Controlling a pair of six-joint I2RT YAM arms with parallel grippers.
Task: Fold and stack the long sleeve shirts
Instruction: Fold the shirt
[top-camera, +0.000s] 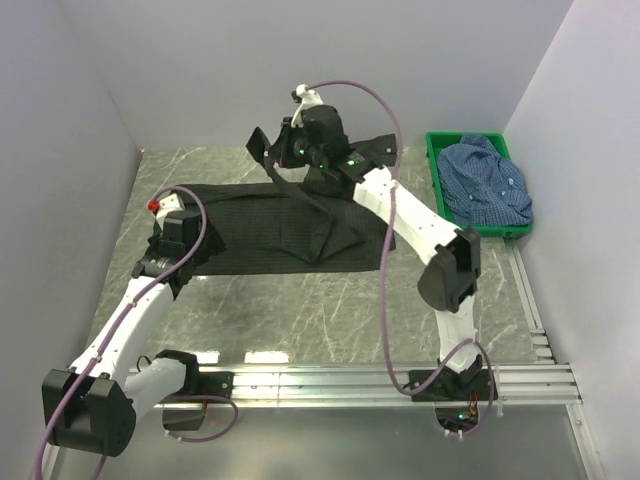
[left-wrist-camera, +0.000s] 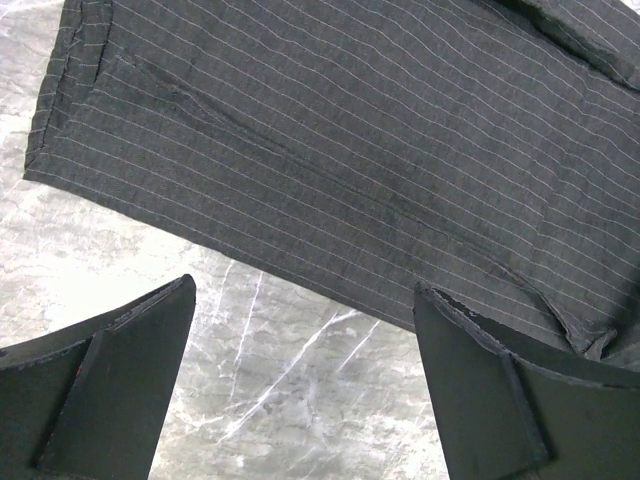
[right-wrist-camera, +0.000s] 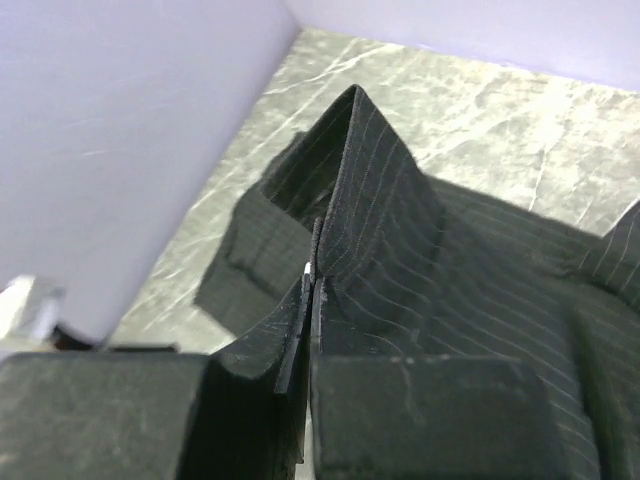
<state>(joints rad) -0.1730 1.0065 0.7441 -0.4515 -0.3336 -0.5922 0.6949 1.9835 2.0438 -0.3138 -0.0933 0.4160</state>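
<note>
The black long sleeve shirt (top-camera: 270, 225) with fine stripes lies spread flat across the middle of the table. My right gripper (top-camera: 266, 148) is raised above its far edge and is shut on a fold of that shirt (right-wrist-camera: 385, 210), which rises in a peak from the pinched fingertips (right-wrist-camera: 313, 275). A strip of cloth hangs from there down to the shirt. My left gripper (top-camera: 172, 228) hovers at the shirt's left end, open and empty (left-wrist-camera: 305, 290), with bare table between its fingers and the shirt's hem (left-wrist-camera: 350, 130) just beyond. The blue checked shirt (top-camera: 487, 180) lies crumpled in the crate.
A green plastic crate (top-camera: 436, 170) stands at the far right against the wall. Pale walls close in the grey marble table (top-camera: 330, 310) on the left, back and right. An aluminium rail (top-camera: 380, 380) runs along the near edge by the arm bases.
</note>
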